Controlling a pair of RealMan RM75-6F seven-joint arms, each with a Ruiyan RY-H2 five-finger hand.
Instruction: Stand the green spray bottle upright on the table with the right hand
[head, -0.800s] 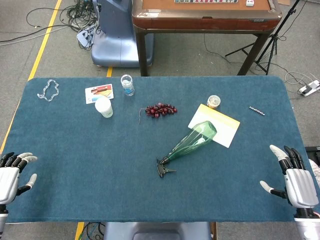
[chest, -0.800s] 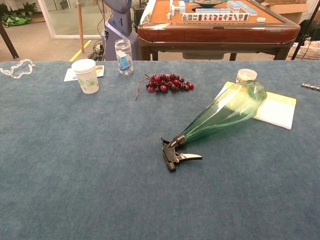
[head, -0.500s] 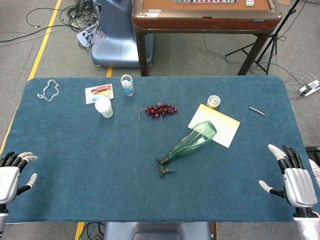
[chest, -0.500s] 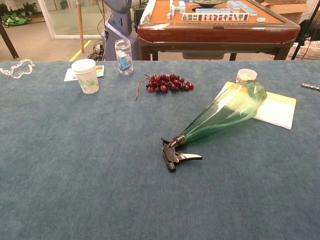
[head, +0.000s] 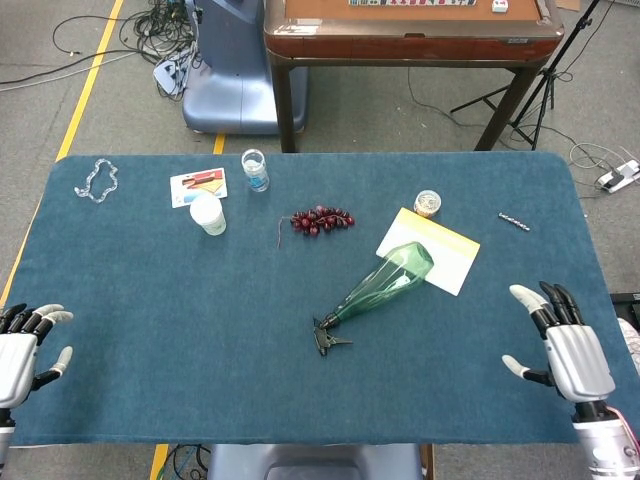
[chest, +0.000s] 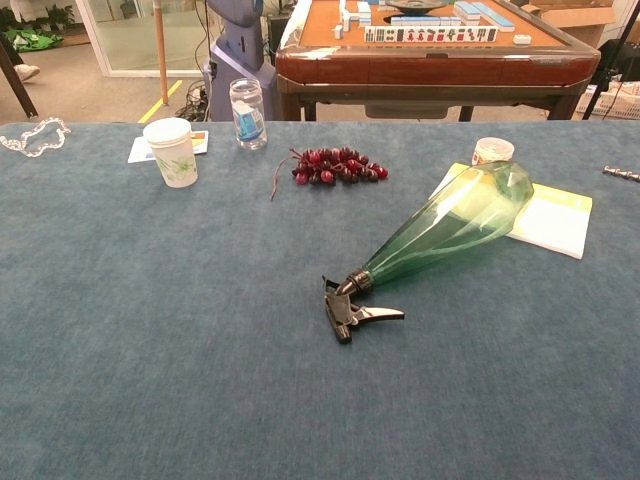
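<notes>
Both hands show in the head view only; the chest view shows neither. Left hand (head: 18, 350) at the near left corner of the bench (head: 150, 330), fingers apart, holding nothing. Right hand (head: 565, 345) over the near right edge, fingers spread, empty; it has moved inward and forward from 0.8 s ago. Bare blue cloth lies between it and the green spray bottle (head: 385, 283), which lies on its side at bench centre, black trigger head (chest: 350, 310) nearest, wide base resting on the yellow-edged booklet (head: 440, 248); bottle unchanged. Beyond: grape bunch (chest: 335, 165), paper cup (chest: 173, 150), small lidded tub (head: 428, 203). Far row: clear jar (chest: 247, 100), card (head: 198, 186), bead chain (head: 97, 180) at the far left edge, small dark item (head: 514, 220) toward the far right.
</notes>
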